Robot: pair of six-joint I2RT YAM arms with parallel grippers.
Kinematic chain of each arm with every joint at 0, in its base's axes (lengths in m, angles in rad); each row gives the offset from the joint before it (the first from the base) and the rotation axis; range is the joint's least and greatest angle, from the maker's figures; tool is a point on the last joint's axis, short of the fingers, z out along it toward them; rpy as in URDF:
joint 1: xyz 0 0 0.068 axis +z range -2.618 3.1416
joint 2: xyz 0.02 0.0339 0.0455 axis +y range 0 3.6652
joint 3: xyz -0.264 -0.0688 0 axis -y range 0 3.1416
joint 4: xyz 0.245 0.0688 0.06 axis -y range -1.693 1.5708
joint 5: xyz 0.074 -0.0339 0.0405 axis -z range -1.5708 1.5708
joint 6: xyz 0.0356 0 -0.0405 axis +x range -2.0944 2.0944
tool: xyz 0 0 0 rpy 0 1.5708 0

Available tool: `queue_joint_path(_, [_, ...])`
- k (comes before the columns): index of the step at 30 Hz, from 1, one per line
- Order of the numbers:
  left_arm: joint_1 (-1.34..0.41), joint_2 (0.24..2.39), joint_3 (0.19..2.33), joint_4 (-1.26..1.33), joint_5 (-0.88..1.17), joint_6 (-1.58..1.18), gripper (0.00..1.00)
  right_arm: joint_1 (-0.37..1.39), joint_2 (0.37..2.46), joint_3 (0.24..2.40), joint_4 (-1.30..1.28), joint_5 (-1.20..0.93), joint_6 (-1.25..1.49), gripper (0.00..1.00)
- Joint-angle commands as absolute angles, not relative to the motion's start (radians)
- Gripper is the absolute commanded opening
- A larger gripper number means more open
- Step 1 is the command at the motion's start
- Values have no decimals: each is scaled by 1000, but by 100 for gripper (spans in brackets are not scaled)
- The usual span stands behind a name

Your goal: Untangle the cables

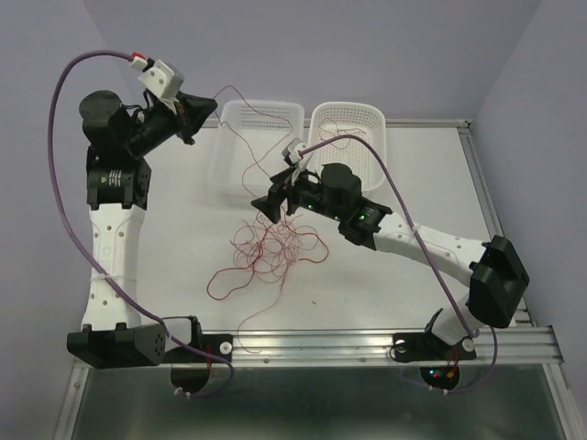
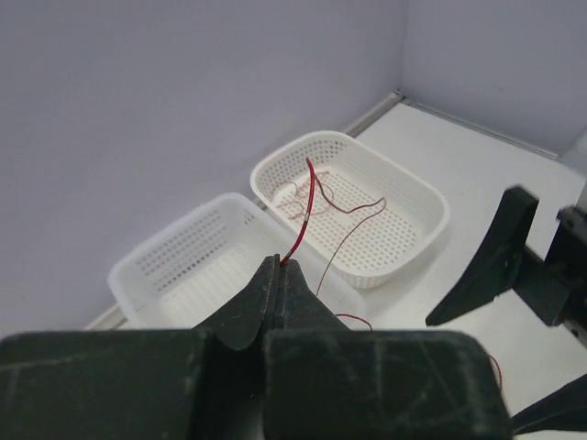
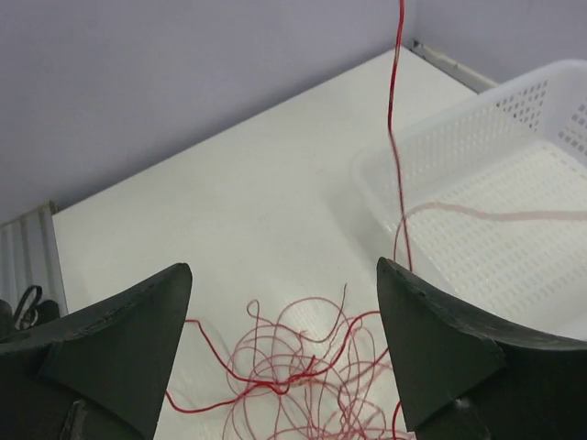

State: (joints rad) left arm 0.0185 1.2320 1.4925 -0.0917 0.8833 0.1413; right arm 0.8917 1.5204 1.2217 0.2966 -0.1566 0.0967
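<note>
While the left gripper [image 2: 280, 266] is pinching one red wire [image 2: 307, 206] high, left of the right basket [image 1: 378, 119], where a few freed wires [image 2: 353, 209] are lying, the right gripper [image 3: 284, 268] is hanging open above the tangle [image 1: 275, 247] before the left basket; most of the work, I judge, is remaining.

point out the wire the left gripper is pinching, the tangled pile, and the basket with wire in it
pinched wire [image 2: 305, 220]: left wrist view, middle of the raised strand
tangled pile [image 1: 275, 247]: top view, centre of the loops
basket with wire [image 2: 408, 246]: left wrist view, its near wall
</note>
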Motion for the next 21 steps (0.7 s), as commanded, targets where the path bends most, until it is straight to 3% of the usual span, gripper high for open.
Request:
queue_joint_path(1, [20, 1193, 1678, -75, 798, 66, 0, 899, 1555, 1183, 345, -124, 66, 86])
queue_joint_path(6, [20, 1220, 1903, -178, 763, 52, 0, 899, 1632, 1226, 344, -12, 28, 84])
queue_joint_path(11, [20, 1216, 1991, -198, 700, 55, 0, 899, 1698, 1249, 339, -38, 18, 64])
queue_joint_path(13, [20, 1221, 2034, -192, 655, 54, 0, 899, 1724, 1247, 350, -57, 20, 64])
queue_joint_path(15, [20, 1230, 2086, -190, 615, 51, 0, 899, 1739, 1244, 368, -41, 22, 57])
queue_joint_path(20, [21, 1243, 2184, -196, 562, 48, 0, 897, 1779, 1236, 391, -61, 17, 55])
queue_joint_path(21, [20, 1241, 2209, -184, 513, 52, 0, 899, 1782, 1232, 393, -64, 15, 40])
